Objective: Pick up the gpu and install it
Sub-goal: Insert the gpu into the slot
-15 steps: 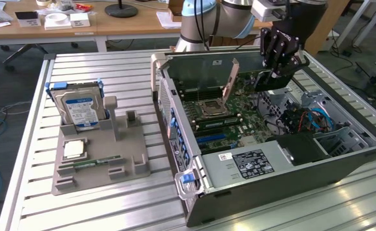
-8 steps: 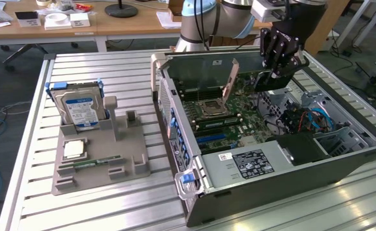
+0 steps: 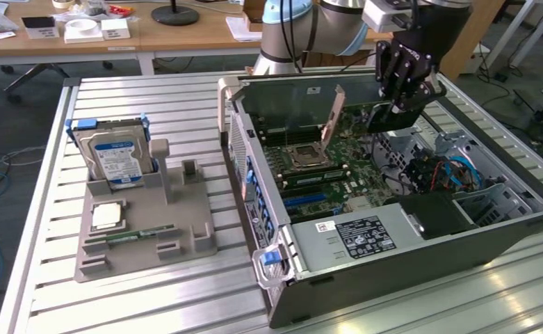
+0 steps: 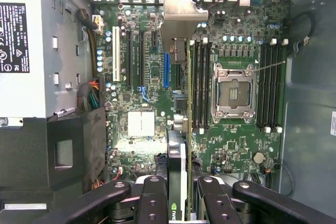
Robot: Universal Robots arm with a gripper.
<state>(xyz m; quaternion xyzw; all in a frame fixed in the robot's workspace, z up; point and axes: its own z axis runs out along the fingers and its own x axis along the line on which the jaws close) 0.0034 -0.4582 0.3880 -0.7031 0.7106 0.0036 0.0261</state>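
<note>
Black, thin and flat, the rectangular gpu (image 4: 177, 156) with its silvery metal end bracket hangs edge-down above the green motherboard (image 4: 142, 77) inside the open grey computer case (image 3: 410, 264). The black two-fingered gripper (image 4: 181, 195), partly closed, clamps its upper edge. It looks light, stiff and fragile, so it is best gripped by bare edges.

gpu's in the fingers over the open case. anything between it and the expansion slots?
Nothing visible. The gpu hangs edge-on in the gripper above the motherboard. The blue slot and the black slots beside it look empty.
</note>
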